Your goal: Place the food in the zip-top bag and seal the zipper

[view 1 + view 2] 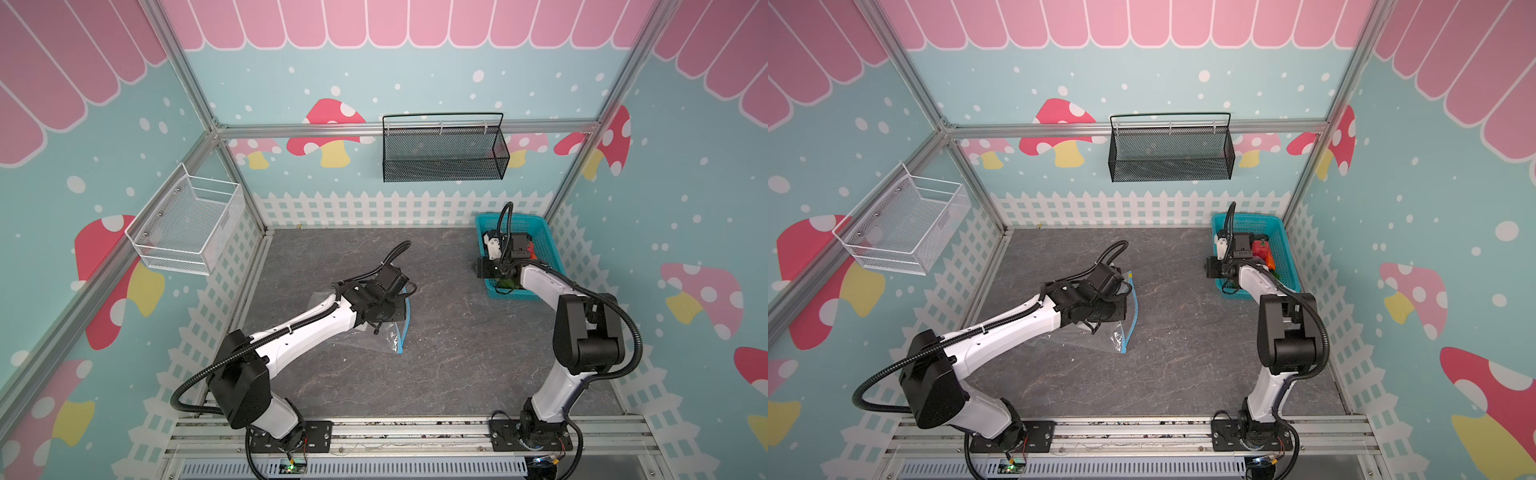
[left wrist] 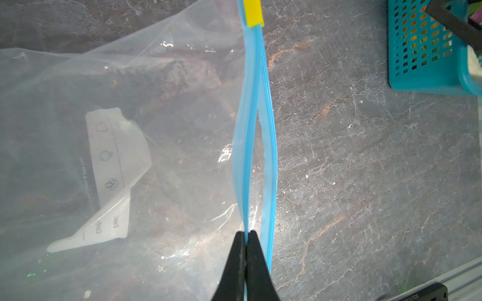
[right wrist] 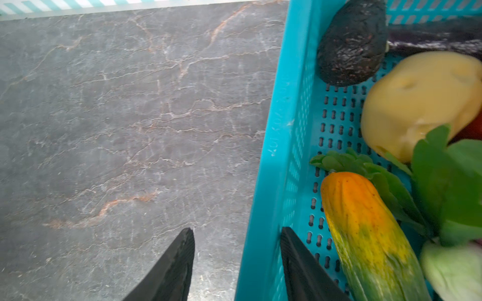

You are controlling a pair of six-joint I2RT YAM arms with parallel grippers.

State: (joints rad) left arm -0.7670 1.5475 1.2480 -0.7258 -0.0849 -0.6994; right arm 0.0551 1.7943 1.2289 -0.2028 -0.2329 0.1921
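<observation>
The zip-top bag slopes up from the grey table to its raised mouth, a little left of the middle, well apart from the turquoise basket at the far right corner. Its white label shows creased through the clear plastic. The left hand is clenched on one lip of the blue zipper. The two lips stand parted in a narrow slit, and the yellow slider tab sits at the end away from that hand. The right hand is released, with its fingers apart on either side of the basket wall, one over the bare table and the other inside the basket. The food that shows lies in the basket. It includes an orange and green piece just beside the inner finger, a yellow piece, a dark rough piece and green leaves.
</observation>
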